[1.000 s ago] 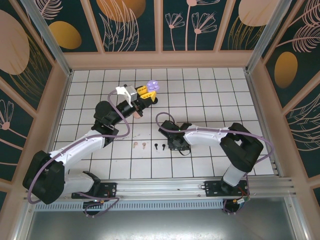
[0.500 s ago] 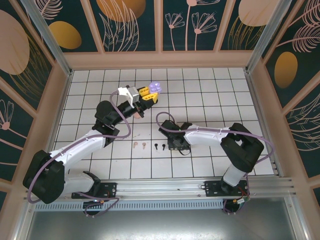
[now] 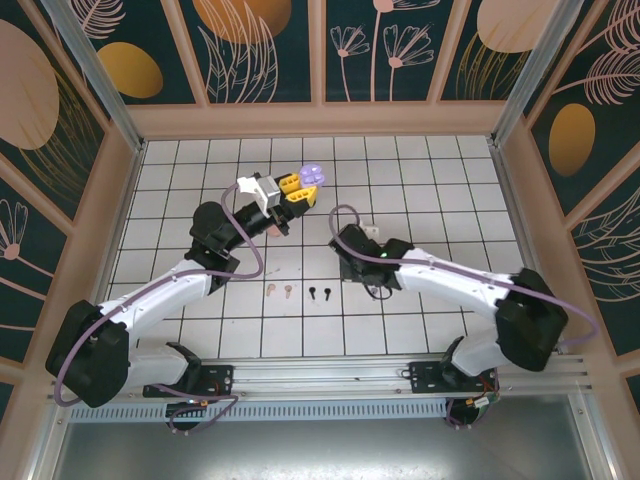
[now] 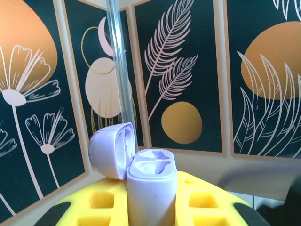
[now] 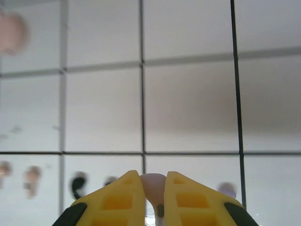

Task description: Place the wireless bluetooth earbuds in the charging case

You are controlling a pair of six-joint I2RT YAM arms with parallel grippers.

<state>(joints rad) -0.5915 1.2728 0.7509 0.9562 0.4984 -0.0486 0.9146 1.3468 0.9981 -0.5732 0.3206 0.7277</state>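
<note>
Within right tool (image 5: 153, 179), earbud (image 5: 152, 183), axis hidden, case (image 4: 151, 188) upright in left tool (image 3: 302, 184)

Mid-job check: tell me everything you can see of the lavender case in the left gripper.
The lavender case is smooth, matte-looking plastic, a rounded body standing upright, clamped between the left gripper's yellow fingers and held above the tiled table. Its lid is flipped open sideways on its hinge. The two moulded wells look empty.

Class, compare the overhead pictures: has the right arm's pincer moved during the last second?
Yes. Overhead, the right pincer has shifted away from the two small black stemmed earbuds on the tiles, toward the far wall.
</note>
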